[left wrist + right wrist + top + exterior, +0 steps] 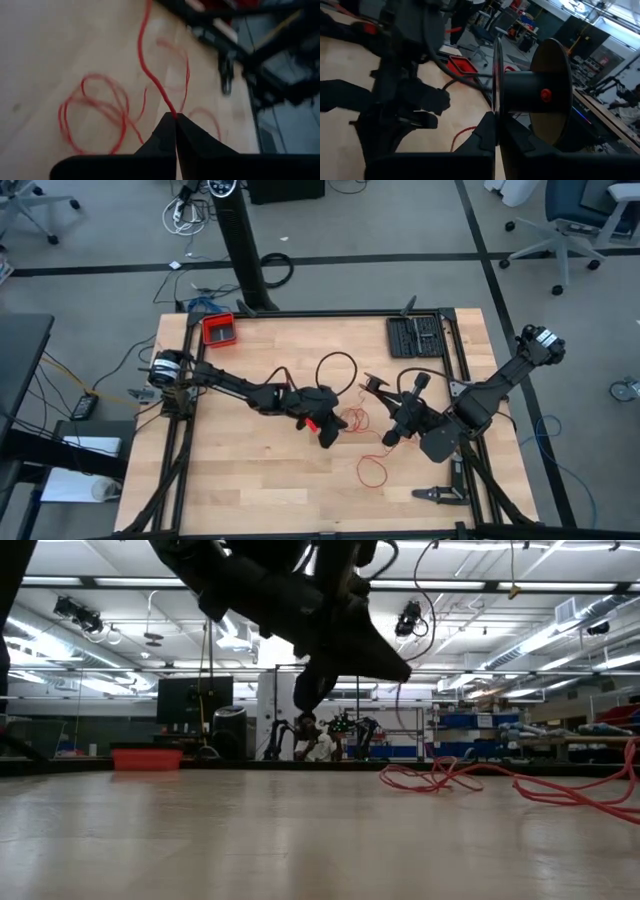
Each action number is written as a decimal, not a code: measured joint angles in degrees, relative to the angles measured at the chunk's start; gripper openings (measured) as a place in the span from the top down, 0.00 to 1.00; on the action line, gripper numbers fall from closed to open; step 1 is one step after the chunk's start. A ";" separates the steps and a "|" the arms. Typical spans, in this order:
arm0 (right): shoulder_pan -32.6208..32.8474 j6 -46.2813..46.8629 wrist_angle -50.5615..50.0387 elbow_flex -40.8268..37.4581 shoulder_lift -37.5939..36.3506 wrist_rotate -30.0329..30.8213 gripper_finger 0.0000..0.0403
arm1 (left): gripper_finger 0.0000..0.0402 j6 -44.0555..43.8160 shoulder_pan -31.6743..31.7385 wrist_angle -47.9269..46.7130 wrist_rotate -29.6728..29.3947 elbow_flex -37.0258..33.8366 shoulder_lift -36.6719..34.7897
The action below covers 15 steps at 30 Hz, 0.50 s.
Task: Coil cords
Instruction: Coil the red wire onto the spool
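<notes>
The left end effector (176, 120) has its fingers pressed together, pinching the thin red cord (150, 75) at their tips. The cord runs away from them into loose loops lying on the wooden table (250, 480). The right end effector (496, 120) is closed on a black spool's flange (497, 75).

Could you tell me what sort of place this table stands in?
Most likely a robotics lab or workshop. Office chairs stand on a bare floor beside the wooden table, cables trail across that floor, and the low view shows strip lights and storage shelves behind.
</notes>
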 joint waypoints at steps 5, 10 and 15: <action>1.59 -0.03 -0.66 0.00 -0.02 -1.57 0.99 | 1.00 0.27 1.58 -3.94 7.61 0.00 -0.19; 2.60 3.69 -3.58 0.00 -0.31 -3.83 0.99 | 1.00 3.13 2.65 -5.08 8.21 -0.02 -0.21; 2.79 10.32 -9.07 0.00 -1.92 -7.93 0.99 | 1.00 6.28 3.74 -5.28 4.88 -0.02 -0.23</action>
